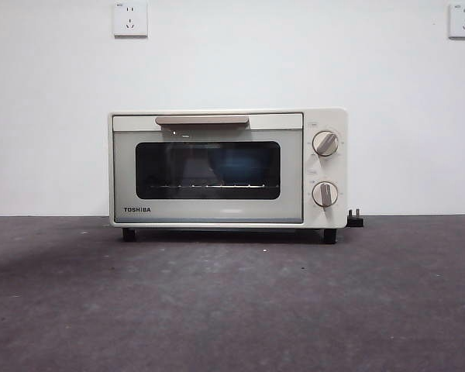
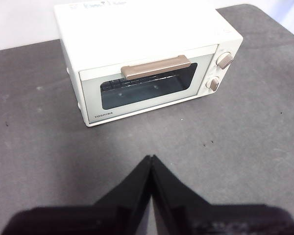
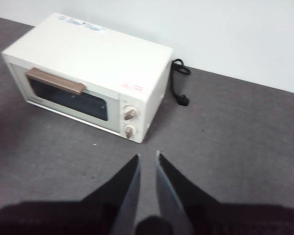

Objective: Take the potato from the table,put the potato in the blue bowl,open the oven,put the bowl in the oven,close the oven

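**Behind the shut oven door, a hint of blue**

On the table (image 1: 232, 310) stands the oven (image 1: 227, 168), door shut, its bar handle (image 1: 201, 120) level across the top of the door. Through the dark glass a bluish shape shows faintly on the rack; it may be the bowl, though the window is too dim to be sure, and no potato can be seen anywhere. Both arms hang back, well apart from the oven. The left gripper (image 2: 151, 157) has its jaws pressed together on nothing; the right gripper (image 3: 147, 156) shows a narrow gap at the tips, also empty. Judging from this, the task looks about done. The handle is stiff and offers the sure hold (the door would likely swing down from there), while the glass is fragile and the knobs (image 1: 325, 143) are best left alone.
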Robot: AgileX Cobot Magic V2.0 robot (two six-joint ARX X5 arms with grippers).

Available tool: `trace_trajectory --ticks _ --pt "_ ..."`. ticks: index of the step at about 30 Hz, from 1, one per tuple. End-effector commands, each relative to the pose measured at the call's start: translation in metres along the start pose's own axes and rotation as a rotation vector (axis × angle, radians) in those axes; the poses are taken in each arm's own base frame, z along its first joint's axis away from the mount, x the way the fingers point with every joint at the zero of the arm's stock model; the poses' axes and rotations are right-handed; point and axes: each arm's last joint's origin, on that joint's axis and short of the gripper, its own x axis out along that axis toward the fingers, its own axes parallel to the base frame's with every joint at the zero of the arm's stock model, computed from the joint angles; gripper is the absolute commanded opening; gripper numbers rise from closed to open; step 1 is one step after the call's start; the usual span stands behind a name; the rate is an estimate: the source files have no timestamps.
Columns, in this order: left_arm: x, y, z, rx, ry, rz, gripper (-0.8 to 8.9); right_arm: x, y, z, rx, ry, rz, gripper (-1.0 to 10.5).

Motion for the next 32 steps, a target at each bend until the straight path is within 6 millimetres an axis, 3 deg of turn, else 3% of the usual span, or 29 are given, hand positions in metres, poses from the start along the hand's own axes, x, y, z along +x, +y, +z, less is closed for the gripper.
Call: trace_trajectory --ticks 1,6,15,19,24,28,32 --pt "-0.001 -0.001 0.0 0.003 -0.008 0.001 -0.04 0.005 0.001 -0.001 -0.016 0.03 -0.026 0.6" --pt "0.005 0.001 0.001 0.0 0.007 0.0 -0.04 0.013 0.004 0.002 -0.024 0.051 -0.027 0.6" --pt "0.035 0.008 0.007 -0.02 0.083 0.013 -0.04 0.04 0.012 0.009 -0.046 0.116 -0.03 0.6" --pt "0.023 0.012 0.006 -0.016 0.047 0.046 -0.04 0.054 0.017 0.012 -0.057 0.15 -0.03 0.6" --pt "-0.008 0.013 0.003 0.068 -0.175 0.129 -0.04 0.073 0.023 0.015 -0.072 0.194 -0.03 0.6" --pt "-0.019 0.017 -0.016 0.093 -0.414 0.255 -0.04 0.088 0.028 0.016 -0.084 0.23 -0.03 0.6" --pt "-0.007 0.022 -0.062 0.104 -0.549 0.333 -0.04 0.1 0.031 0.017 -0.094 0.259 -0.03 0.6"
